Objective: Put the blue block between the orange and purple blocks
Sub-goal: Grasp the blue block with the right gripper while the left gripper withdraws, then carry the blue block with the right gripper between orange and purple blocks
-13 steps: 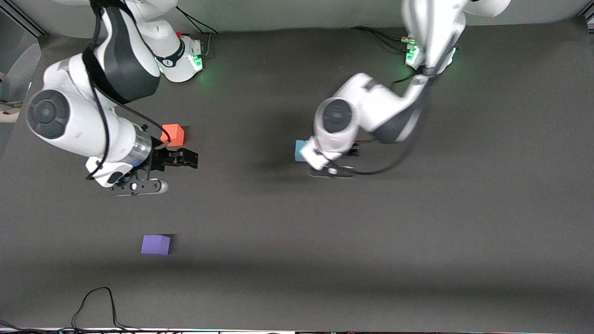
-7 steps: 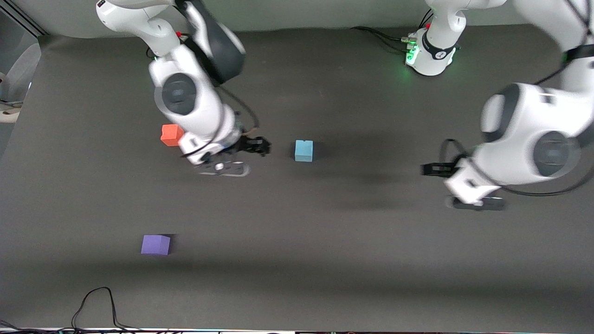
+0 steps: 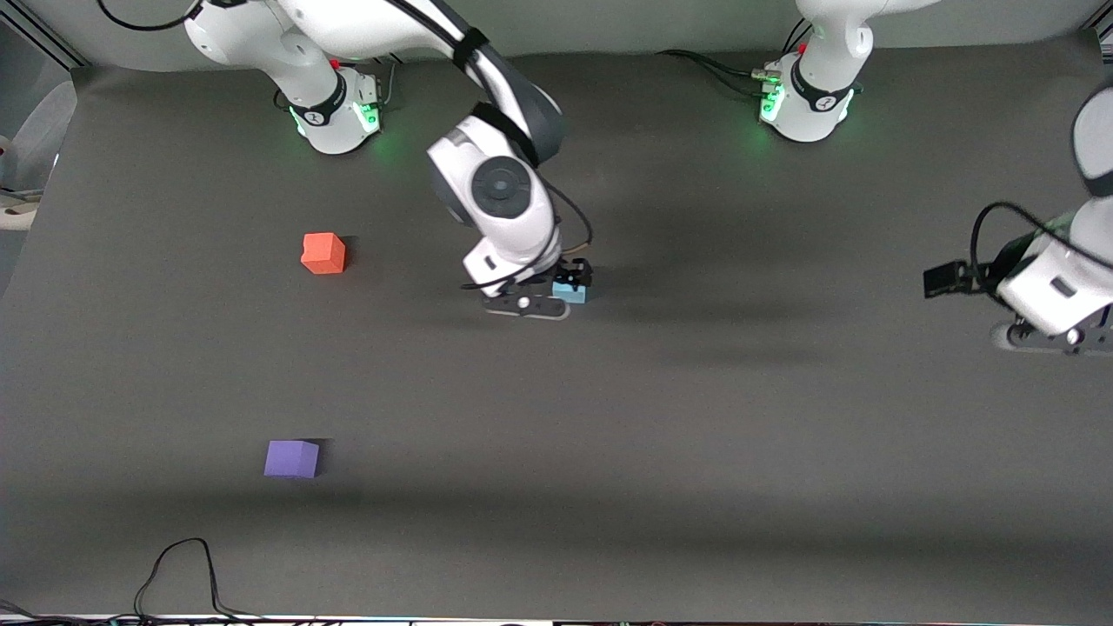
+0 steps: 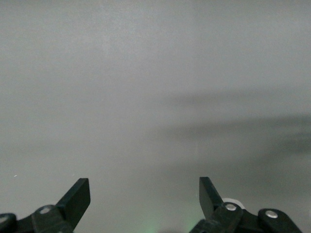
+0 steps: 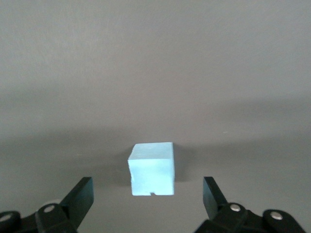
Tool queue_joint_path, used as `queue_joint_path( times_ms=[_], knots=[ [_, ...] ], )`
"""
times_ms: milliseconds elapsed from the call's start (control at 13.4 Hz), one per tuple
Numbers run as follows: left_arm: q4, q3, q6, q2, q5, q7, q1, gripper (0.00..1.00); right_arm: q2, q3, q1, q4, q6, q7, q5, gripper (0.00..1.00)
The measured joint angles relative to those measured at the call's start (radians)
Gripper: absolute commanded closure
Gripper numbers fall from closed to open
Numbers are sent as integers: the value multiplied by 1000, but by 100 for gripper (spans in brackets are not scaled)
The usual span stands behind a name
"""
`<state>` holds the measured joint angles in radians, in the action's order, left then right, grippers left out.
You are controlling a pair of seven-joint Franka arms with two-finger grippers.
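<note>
You are hovering the right gripper [image 5: 146, 194], jaws wide, over the blue block [image 5: 151, 168] mid-table; centre it, descend squarely, then close. The left gripper [image 4: 145, 194] is waiting wide open

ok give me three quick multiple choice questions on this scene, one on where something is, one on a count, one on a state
1. What is the right gripper over?
A. the orange block
B. the blue block
C. the purple block

2. How many blocks are on the table?
A. two
B. three
C. four

3. How do the right gripper's jaws stand?
A. open, with the blue block below them and untouched
B. shut on the blue block
C. shut on nothing

Answers:
1 B, the blue block sits just under it.
2 B, blue, orange block and purple block.
3 A, the right wrist view shows gaps on both sides of the block.
</note>
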<state>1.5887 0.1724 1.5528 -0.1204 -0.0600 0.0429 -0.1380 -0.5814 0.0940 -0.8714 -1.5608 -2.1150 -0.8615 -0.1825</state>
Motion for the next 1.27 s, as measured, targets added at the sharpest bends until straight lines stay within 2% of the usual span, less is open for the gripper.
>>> queue_joint_path(
  times_ms=[299,524,674,749,898,973,1123,1273],
  knots=[
    [30,-1,-17,85,0,18,-12,0,-96,5,-77,-24,-83,-37,32,0],
    [54,-1,-13,99,0,19,-13,0,-104,11,-82,-107,-149,-40,65,0],
    [54,-7,-9,100,0,19,-9,0,-104,13,-82,-126,-164,-40,66,1],
    [54,-34,-7,102,1,19,17,0,-103,13,-82,-126,-168,-40,66,7],
    [53,-150,-4,106,1,19,141,0,-102,13,-83,-126,-185,-40,66,39],
    [52,-186,-3,108,1,19,182,0,-102,13,-83,-126,-187,-40,66,47],
    [52,-200,0,108,1,19,200,0,-102,13,-84,-126,-188,-40,66,50],
    [52,-201,1,108,1,20,201,0,-98,13,-84,-126,-189,-40,67,59]
  ],
)
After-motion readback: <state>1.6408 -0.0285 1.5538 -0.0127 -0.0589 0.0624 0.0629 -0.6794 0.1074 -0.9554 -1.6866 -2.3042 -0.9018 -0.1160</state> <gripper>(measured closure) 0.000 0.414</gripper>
